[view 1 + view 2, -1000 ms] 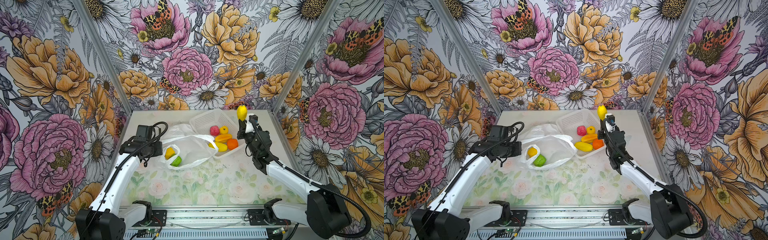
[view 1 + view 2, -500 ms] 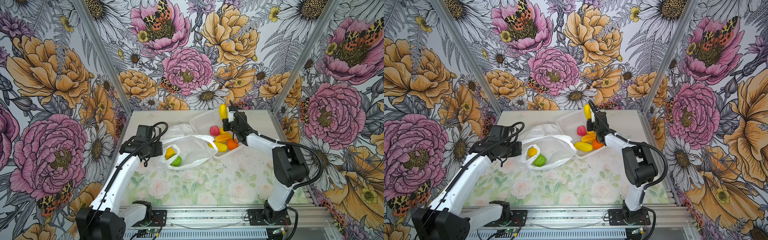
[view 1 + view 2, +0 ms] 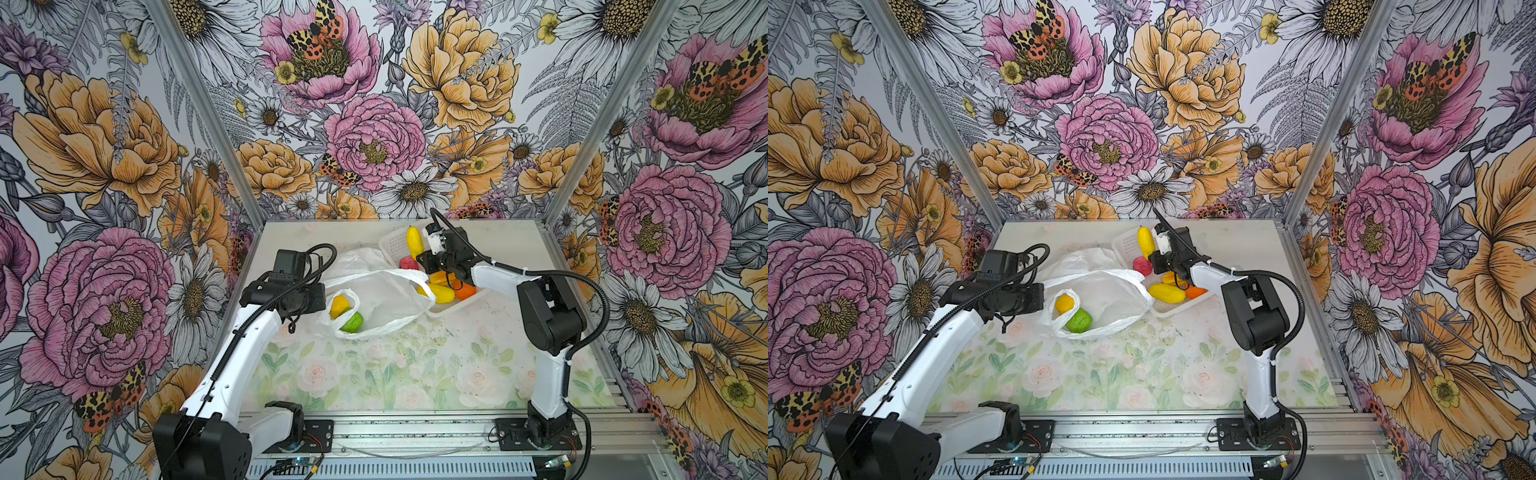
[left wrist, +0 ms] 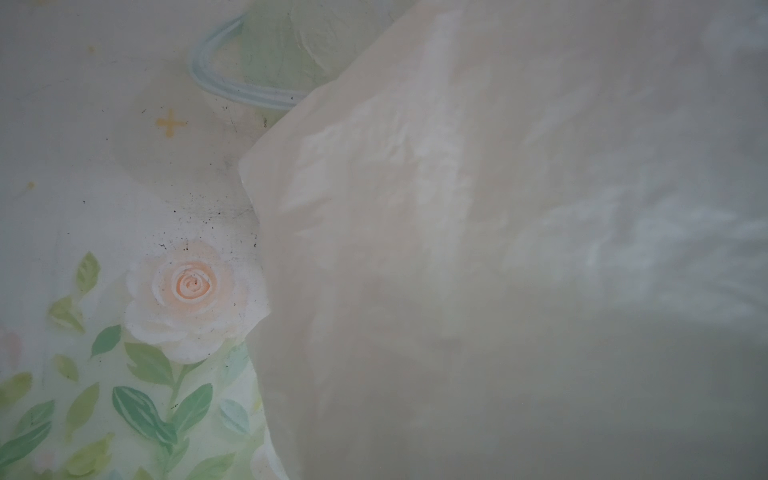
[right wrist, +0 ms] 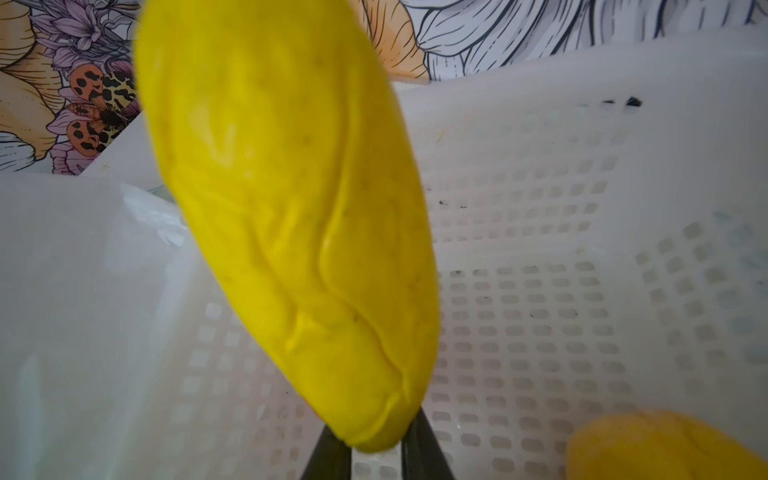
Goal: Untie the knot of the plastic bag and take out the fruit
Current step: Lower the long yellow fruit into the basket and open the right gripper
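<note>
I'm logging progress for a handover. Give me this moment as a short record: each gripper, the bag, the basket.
Right gripper: shut on long yellow fruit, gripped at its lower end, over the basket
Left gripper: shut, at the plastic bag edge; grip on plastic unclear
Bag state: mouth open, no knot visible
In bag: yellow-orange fruit, green fruit
In basket: pink-red fruit, yellow fruit, orange fruit

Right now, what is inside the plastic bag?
Through the plastic bag's open mouth two fruits show: a yellow-orange fruit and a green fruit beside it. Crumpled white plastic covers the rest of the inside, so more fruit there cannot be ruled out.
</note>
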Controlling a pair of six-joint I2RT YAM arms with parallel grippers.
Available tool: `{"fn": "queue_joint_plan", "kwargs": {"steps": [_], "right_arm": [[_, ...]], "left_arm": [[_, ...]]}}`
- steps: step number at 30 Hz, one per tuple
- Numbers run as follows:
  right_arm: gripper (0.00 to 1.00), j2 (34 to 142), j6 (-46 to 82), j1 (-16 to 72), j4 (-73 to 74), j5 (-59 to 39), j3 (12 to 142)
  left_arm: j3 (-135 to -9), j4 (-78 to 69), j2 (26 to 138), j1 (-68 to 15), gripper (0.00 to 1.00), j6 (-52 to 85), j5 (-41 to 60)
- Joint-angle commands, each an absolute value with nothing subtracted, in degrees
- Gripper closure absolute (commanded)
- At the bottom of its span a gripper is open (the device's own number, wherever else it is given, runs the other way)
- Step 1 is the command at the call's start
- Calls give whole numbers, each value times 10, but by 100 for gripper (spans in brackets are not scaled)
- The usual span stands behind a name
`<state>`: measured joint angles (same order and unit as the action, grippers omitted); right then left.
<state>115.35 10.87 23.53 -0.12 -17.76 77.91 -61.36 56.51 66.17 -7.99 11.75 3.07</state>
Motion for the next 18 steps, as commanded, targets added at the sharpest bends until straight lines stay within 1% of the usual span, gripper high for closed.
{"fn": "queue_joint_plan", "kwargs": {"steps": [1,6,11,14,18], "right_arm": [[81,1163,106,247,-15,-195,788],[83,1133,128,241,-13,-162,757],[80,1099,172,201,-11,-142,719],[78,1101,181,189,-16,-127,712],[74,1136,181,187,-34,-137,735]], "left_arm": [[-608,552,665,-73,100,110,40],[-608,551,665,-74,100,111,41],[-608,551,666,-74,100,110,42],[-608,551,665,-74,100,111,42],[-608,551,665,-75,100,110,42]]}}
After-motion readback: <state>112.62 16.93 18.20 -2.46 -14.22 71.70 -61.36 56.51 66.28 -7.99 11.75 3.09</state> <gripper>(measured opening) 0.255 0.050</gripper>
